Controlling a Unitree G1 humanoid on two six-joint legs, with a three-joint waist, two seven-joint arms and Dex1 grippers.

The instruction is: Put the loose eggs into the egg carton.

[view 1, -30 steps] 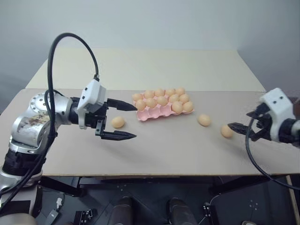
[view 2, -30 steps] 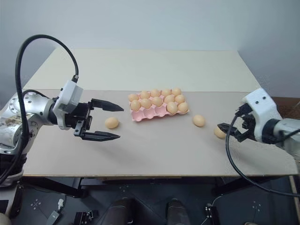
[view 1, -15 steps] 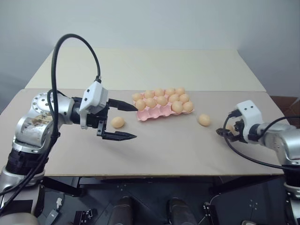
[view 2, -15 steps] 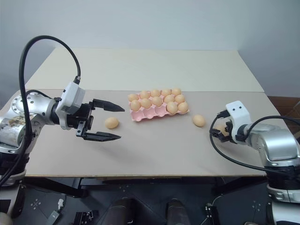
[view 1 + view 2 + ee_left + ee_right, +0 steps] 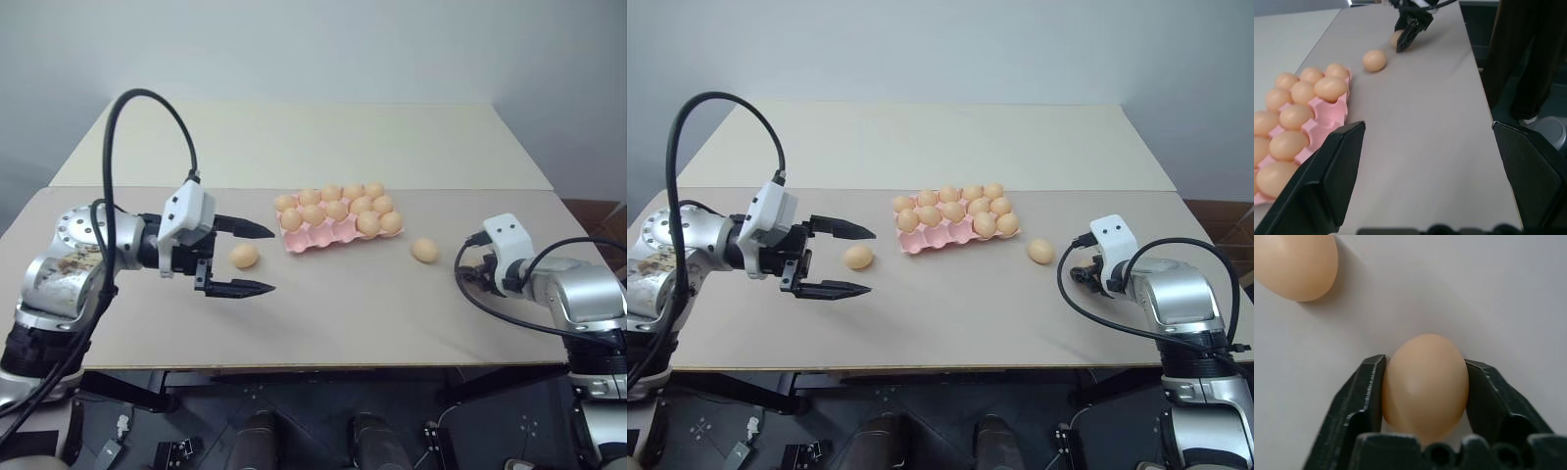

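The pink egg carton [image 5: 312, 239] lies mid-table with eggs in most of its cups. One loose egg [image 5: 244, 256] rests to its left, and my left gripper [image 5: 270, 259] hovers open beside it. In the left wrist view nothing sits between that gripper's fingers. A second loose egg [image 5: 424, 250] lies to the carton's right. Down at the table on the far right, my right gripper [image 5: 1425, 362] is shut on a third egg [image 5: 1425, 384], one finger on each side of the shell. The left wrist view shows that gripper [image 5: 1406, 36] from across the table.
A second, paler table [image 5: 294, 142] adjoins the far edge. The table's right edge [image 5: 1476, 73] drops to a dark floor. Open tabletop lies in front of the carton and between the arms.
My right arm came down to the table at the rightmost egg and its fingers closed on it. The left gripper drifted a little left and down, still open.
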